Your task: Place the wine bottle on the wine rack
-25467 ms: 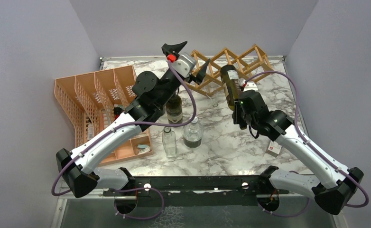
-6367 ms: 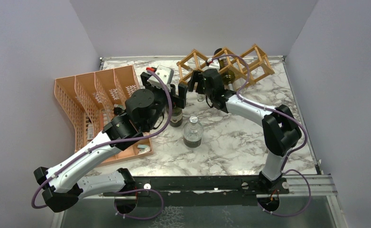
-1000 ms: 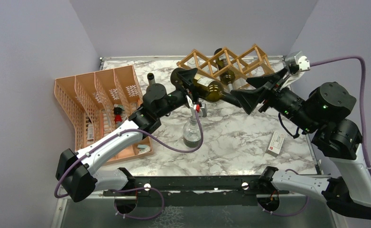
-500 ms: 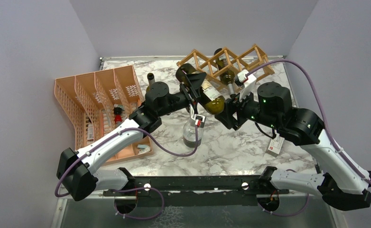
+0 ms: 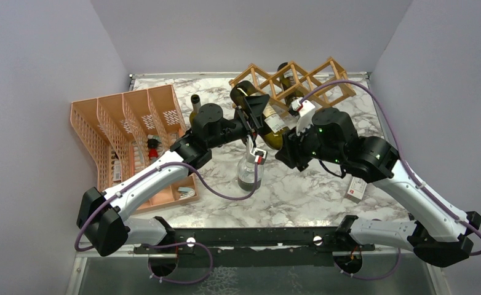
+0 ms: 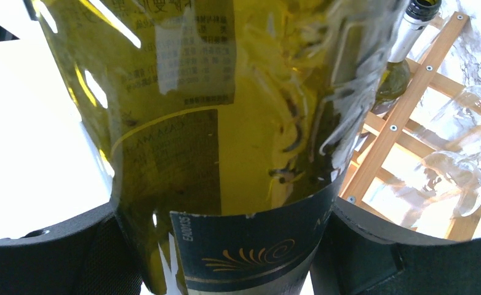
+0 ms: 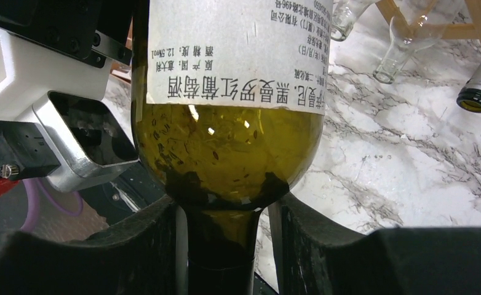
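The wine bottle is olive-green glass with a white label. It hangs tilted above the table, base toward the back and neck toward the front right. My left gripper is shut on its body, and the left wrist view shows the glass pressed between both pads. My right gripper is open, its fingers either side of the neck with gaps showing. The light wooden wine rack stands at the back, with another bottle lying in a middle cell.
The orange mesh organizer stands at the left. A clear glass bottle stands under the held bottle. A dark bottle is behind the left arm. A small white box lies at the right. Clear glassware lies near the rack's foot.
My right arm has moved a little to the left and brought its open fingers around the bottle's neck. The left gripper has turned the bottle, base toward the back.
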### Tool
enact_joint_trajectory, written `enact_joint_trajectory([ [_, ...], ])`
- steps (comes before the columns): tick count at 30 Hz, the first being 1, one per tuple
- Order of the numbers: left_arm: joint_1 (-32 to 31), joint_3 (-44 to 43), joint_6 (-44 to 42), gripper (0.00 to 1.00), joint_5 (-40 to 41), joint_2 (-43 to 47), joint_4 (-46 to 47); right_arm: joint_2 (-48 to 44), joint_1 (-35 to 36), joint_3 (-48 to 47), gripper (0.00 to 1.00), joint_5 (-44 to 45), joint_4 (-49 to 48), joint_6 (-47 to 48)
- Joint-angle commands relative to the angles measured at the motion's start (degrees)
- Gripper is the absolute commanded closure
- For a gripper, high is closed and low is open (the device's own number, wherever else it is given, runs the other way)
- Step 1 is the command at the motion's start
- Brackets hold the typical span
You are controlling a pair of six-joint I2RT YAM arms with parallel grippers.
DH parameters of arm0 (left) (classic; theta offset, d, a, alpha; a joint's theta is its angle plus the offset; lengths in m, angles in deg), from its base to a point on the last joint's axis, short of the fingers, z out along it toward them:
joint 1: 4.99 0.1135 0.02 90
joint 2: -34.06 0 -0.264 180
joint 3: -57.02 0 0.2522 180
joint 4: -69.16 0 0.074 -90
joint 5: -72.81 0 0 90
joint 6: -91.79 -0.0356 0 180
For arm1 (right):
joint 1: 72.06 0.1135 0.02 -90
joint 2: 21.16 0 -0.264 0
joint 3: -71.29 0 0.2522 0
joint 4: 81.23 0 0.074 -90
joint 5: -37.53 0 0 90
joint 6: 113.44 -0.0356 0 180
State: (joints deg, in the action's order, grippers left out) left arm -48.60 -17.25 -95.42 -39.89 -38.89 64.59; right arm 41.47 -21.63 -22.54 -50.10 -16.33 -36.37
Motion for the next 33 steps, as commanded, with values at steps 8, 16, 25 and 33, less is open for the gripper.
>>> enact_joint_trajectory([
  [8,-1.4,-5.2,0.5,1.00,-0.1,1.2,6.3,2.9,0.3,1.1,0.43,3.5,-3.7,-2.6],
  [16,-1.4,-5.2,1.7,1.00,0.7,1.3,5.7,2.8,0.3,1.5,0.99,8.6,-4.7,-2.2],
  [25,-1.3,-3.3,3.8,0.01,2.1,1.3,7.8,2.9,0.2,-2.1,0.99,18.5,-7.4,0.9],
  [33,-1.4,-2.7,9.0,0.01,2.9,3.3,7.6,8.7,-4.3,-8.3,0.99,22.4,-10.0,5.7],
])
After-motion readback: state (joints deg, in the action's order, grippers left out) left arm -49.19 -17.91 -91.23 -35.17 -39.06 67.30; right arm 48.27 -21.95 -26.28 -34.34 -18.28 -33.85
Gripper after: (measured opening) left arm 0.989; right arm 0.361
